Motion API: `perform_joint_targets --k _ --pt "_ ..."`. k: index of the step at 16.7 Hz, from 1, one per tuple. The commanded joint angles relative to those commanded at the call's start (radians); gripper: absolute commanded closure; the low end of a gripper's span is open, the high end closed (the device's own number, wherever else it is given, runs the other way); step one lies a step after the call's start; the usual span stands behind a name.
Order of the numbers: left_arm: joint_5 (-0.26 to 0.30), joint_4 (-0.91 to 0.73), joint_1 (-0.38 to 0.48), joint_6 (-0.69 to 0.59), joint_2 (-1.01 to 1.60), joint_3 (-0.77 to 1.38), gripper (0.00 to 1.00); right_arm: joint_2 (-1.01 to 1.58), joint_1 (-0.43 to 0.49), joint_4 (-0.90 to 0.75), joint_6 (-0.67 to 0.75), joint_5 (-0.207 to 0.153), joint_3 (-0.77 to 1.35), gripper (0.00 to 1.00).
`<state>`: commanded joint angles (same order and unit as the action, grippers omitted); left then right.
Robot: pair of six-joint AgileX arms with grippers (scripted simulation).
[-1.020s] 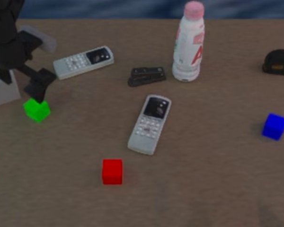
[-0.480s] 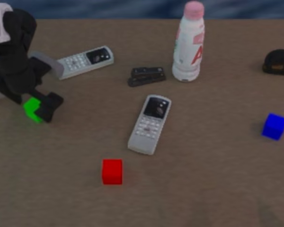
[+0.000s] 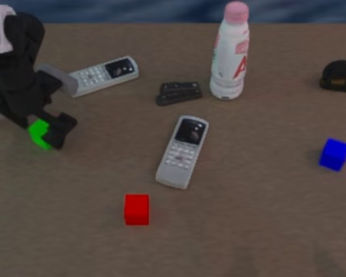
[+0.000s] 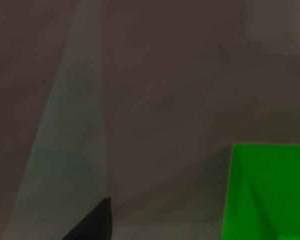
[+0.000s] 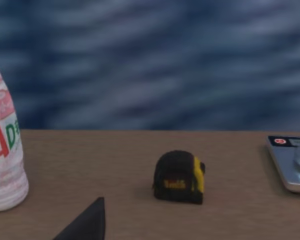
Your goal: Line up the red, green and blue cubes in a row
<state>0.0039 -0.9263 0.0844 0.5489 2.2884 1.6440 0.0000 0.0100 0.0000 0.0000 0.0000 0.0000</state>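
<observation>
Fingers: left gripper [image 3: 43, 131] astride green cube [image 3: 38, 133], desk's 9 o'clock edge; closed on it or not, can't tell.
Right arm: out of top view.
Other cubes: red cube [image 3: 136, 209] at 6 o'clock, blue cube [image 3: 334, 154] at 3 o'clock.
Advice: squeeze square on flat faces, lift straight, clear the remote [image 3: 101, 74].
Views: left wrist shows the cube, a fingertip and desk; top shows layout.
</observation>
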Motion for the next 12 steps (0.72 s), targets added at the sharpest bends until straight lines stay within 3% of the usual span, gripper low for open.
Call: perform_joint_targets --k 10,12 --pt "0.0 0.0 0.0 0.0 0.0 0.0 0.98 0.0 0.0 0.0 0.0 0.0 0.0 0.0" --pt "0.0 0.0 0.0 0.0 0.0 0.0 1.0 0.0 0.0 0.0 0.0 0.0 0.0 0.0"
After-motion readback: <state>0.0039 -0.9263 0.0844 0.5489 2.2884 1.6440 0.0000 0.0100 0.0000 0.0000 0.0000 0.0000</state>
